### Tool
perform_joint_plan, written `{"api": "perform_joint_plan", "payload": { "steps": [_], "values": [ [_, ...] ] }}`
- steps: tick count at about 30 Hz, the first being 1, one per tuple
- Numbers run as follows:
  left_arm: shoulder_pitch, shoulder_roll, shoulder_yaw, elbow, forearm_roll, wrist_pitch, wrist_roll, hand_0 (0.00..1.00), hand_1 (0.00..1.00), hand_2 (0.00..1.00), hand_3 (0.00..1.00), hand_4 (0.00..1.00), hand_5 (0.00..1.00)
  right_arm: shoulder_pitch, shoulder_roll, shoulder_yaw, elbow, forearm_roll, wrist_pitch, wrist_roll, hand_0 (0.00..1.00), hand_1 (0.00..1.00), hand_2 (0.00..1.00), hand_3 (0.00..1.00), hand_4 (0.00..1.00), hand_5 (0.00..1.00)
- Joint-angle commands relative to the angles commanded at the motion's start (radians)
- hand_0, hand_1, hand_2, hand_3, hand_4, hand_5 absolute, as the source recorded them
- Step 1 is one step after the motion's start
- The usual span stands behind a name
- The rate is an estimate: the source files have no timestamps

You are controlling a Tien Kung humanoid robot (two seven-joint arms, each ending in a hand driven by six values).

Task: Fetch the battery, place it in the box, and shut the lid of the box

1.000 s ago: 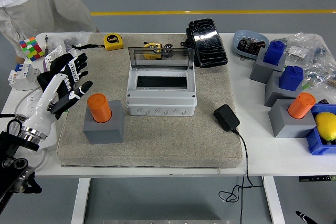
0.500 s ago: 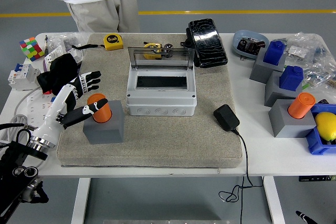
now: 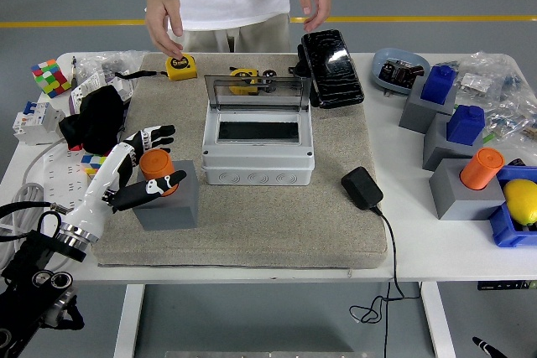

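One robot hand [image 3: 144,169], the left, was at work, reaching in from the lower left with its fingers [image 3: 159,133] spread behind the orange battery [image 3: 156,167] and its thumb crossing the front; whether they had closed into a firm hold could not be told, since part of the cylinder was hidden by the hand. The battery stood upright, its long axis vertical, seated in a grey block [image 3: 170,202] on the beige mat [image 3: 252,224] that covered the middle of the white surface [image 3: 436,249]. It lay directly within the left robot hand's curl, while the right arm was out of view, so the left was plainly the nearer. The grey box [image 3: 258,163] sat to the right of the block, well within the mat, its clear lid [image 3: 257,93] propped up at the back and its opening exposed. The coming move probably called for a straight upward pull out of the block, then travel rightward to the box. A person's hands [image 3: 164,27] hovered over the far edge, near a yellow tape measure [image 3: 180,65].
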Motion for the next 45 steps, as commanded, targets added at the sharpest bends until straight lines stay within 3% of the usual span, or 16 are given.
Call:
{"api": "perform_joint_plan", "payload": {
  "steps": [5,6,11,12,17,18,23,24,29,30,35,36,45],
  "values": [
    [-0.015,-0.007,0.019,0.016,0.013,0.017,0.005,0.671,0.784,0.821,0.797,0.998,0.291,0.000,0.001,-0.003,0.000,0.002,-0.001,0.000,0.653,0.673,0.690,0.584,0.954,0.558],
    [-0.017,-0.008,0.020,0.019,0.017,0.020,0.006,0.632,0.739,0.793,0.781,0.998,0.120,0.000,0.001,-0.003,0.000,0.002,-0.001,0.001,0.653,0.673,0.690,0.583,0.954,0.559],
    [-0.021,-0.011,0.025,0.027,0.030,0.031,0.012,0.632,0.739,0.793,0.781,0.998,0.120,-0.001,0.001,-0.004,0.000,0.003,-0.001,0.000,0.653,0.673,0.690,0.583,0.954,0.559],
    [-0.022,-0.012,0.026,0.029,0.031,0.033,0.012,0.503,0.662,0.709,0.731,0.998,0.002,-0.001,0.001,-0.005,0.000,0.003,-0.001,0.000,0.653,0.672,0.688,0.584,0.954,0.558],
    [-0.024,-0.013,0.031,0.034,0.027,0.042,0.008,0.503,0.662,0.709,0.731,0.998,0.002,0.000,0.001,-0.004,0.000,0.003,-0.001,0.000,0.653,0.672,0.688,0.584,0.954,0.558],
    [-0.024,-0.013,0.033,0.034,0.026,0.044,0.007,0.431,0.578,0.604,0.661,0.998,0.002,0.000,0.001,-0.004,0.000,0.003,-0.001,0.000,0.653,0.673,0.691,0.584,0.954,0.558],
    [-0.027,-0.016,0.037,0.041,0.012,0.050,-0.001,0.431,0.578,0.604,0.661,0.998,0.002,0.002,0.000,-0.004,0.001,0.004,-0.001,0.000,0.653,0.673,0.691,0.584,0.954,0.558],
    [-0.028,-0.017,0.037,0.042,0.010,0.051,-0.003,0.364,0.441,0.465,0.560,0.985,0.002,0.002,0.001,-0.004,0.001,0.004,-0.001,0.000,0.653,0.672,0.691,0.584,0.955,0.558],
    [-0.033,-0.023,0.035,0.051,-0.008,0.051,-0.016,0.364,0.441,0.465,0.560,0.985,0.002,0.001,0.001,-0.006,0.000,0.005,-0.001,0.000,0.653,0.672,0.691,0.584,0.955,0.558],
    [-0.035,-0.024,0.035,0.054,-0.015,0.050,-0.020,0.330,0.378,0.413,0.529,0.946,0.002,0.001,0.001,-0.006,0.000,0.005,-0.001,0.000,0.652,0.673,0.690,0.584,0.955,0.559],
    [-0.042,-0.031,0.038,0.060,-0.033,0.045,-0.032,0.330,0.378,0.413,0.529,0.946,0.002,0.000,0.001,-0.007,0.001,0.006,-0.001,0.000,0.652,0.673,0.690,0.584,0.955,0.559],
    [-0.043,-0.032,0.038,0.060,-0.032,0.046,-0.031,0.303,0.337,0.368,0.496,0.927,0.002,0.000,0.001,-0.007,0.000,0.005,-0.001,0.000,0.653,0.673,0.690,0.584,0.955,0.557],
    [-0.044,-0.035,0.042,0.062,-0.034,0.047,-0.039,0.298,0.332,0.363,0.488,0.935,0.002,0.002,0.000,-0.007,0.000,0.007,-0.001,0.000,0.653,0.672,0.690,0.584,0.955,0.556]
  ]
}}
